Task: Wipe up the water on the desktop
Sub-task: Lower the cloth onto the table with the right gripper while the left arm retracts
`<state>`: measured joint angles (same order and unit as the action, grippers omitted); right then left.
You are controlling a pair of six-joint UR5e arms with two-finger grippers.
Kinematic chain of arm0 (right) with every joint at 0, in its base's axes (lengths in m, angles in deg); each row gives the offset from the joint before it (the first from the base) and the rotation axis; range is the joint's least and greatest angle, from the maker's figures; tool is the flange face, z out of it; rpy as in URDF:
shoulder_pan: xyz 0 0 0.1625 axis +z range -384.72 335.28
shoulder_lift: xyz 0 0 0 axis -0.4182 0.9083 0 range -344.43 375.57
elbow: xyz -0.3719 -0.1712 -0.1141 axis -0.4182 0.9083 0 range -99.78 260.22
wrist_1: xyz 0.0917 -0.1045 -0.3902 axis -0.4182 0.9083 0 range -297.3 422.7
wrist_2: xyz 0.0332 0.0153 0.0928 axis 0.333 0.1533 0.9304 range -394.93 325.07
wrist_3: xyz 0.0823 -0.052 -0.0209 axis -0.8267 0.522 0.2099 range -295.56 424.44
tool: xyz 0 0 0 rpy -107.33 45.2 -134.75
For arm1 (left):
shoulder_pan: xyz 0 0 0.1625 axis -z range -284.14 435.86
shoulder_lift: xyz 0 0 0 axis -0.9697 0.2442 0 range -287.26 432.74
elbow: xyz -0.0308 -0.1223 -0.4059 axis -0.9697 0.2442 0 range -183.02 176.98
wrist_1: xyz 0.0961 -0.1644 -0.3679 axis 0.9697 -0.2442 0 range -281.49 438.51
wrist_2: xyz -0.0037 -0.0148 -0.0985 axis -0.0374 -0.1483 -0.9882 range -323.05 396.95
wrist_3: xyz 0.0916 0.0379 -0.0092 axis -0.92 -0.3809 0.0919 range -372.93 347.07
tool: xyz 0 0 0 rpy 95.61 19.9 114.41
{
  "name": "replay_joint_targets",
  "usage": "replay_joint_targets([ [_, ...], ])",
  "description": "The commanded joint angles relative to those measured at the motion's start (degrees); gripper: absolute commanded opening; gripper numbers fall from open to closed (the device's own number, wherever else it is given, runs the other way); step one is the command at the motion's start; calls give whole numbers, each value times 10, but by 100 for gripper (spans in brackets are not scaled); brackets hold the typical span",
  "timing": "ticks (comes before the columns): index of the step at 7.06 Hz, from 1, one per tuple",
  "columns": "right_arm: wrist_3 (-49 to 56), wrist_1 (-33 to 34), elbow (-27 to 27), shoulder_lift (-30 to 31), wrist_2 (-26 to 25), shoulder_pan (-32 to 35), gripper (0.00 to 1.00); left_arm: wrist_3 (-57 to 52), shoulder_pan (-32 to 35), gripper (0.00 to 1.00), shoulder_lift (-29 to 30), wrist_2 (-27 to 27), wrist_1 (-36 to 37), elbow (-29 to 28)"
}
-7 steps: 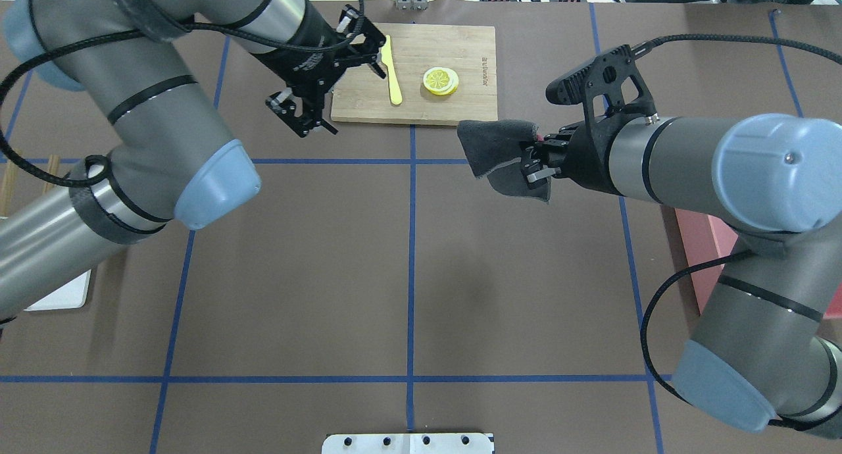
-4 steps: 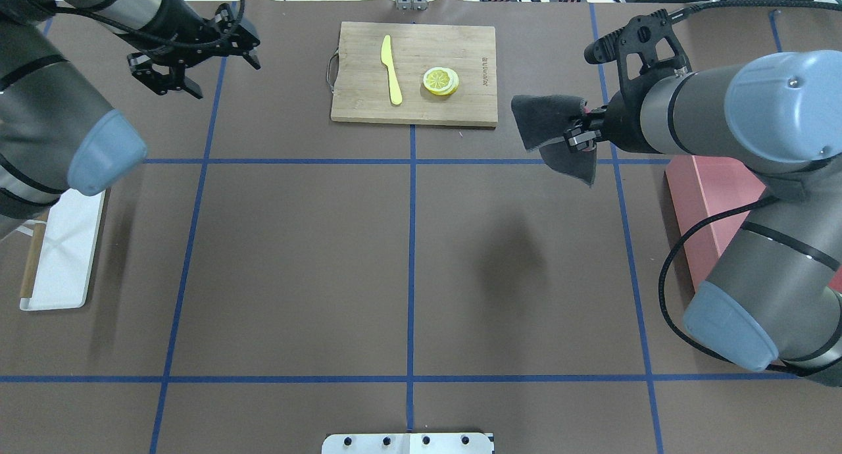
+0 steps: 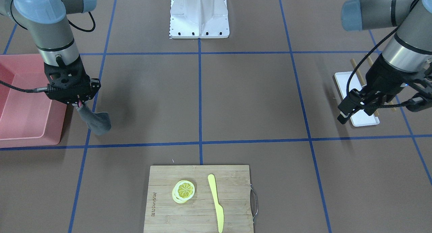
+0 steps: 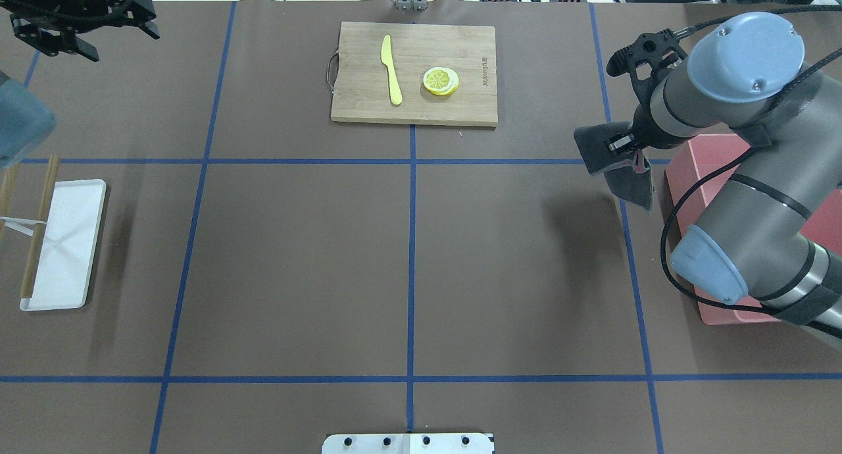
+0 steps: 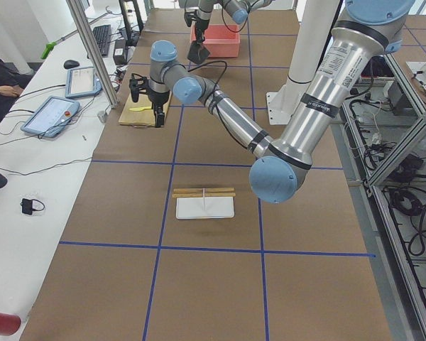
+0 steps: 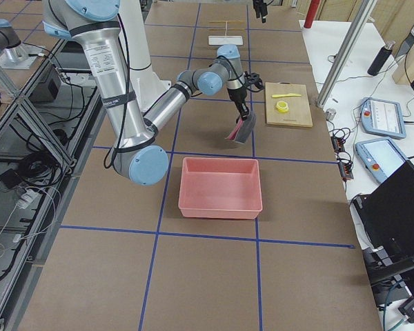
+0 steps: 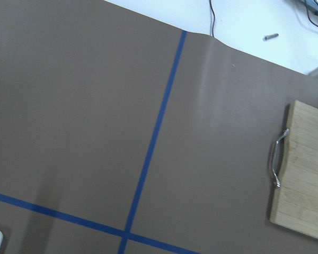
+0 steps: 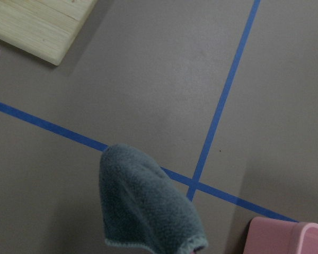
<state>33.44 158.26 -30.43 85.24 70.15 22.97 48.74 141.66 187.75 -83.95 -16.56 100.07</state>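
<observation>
**Q:** Where is the cloth [image 4: 595,154]?
**A:** Pinched in the right fingers [image 4: 617,143]. It hangs above the surface [image 4: 408,263] beside the pink bin [image 3: 30,141] rim, well apart from the cutting board [image 4: 473,105] at the far edge.
**Q:** And the left fingers [image 3: 347,106]? Any writing?
**A:** Raised near the far left corner; they are open. The board's mark is too small to read.

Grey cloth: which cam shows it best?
Exterior front-facing: the grey cloth hangs whole from the right pincer, nothing in front of it. Overhead: the arm's wrist covers part. Right wrist: close, but cut off at the frame's bottom edge. Side views: small and far. Left wrist: not shown.
</observation>
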Motion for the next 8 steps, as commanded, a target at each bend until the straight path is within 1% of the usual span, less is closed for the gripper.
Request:
replay_joint_targets([
  [1,17,17,65,-32,61,9,0,-123,45,99,-23,15,-9,-10],
  [3,21,17,91,-38,54,-23,0,-207,60,99,-64,16,-6,-13],
  [4,25,17,110,-38,32,-44,0,-219,84,99,-66,15,-6,-14],
  [5,25,17,125,-40,15,-68,0,-219,89,99,-66,15,-4,-19],
  [6,24,25,131,-47,21,-83,0,-222,89,99,-70,15,2,-25],
  [8,15,26,125,-61,23,-117,0,-310,108,99,-90,15,15,-28],
])
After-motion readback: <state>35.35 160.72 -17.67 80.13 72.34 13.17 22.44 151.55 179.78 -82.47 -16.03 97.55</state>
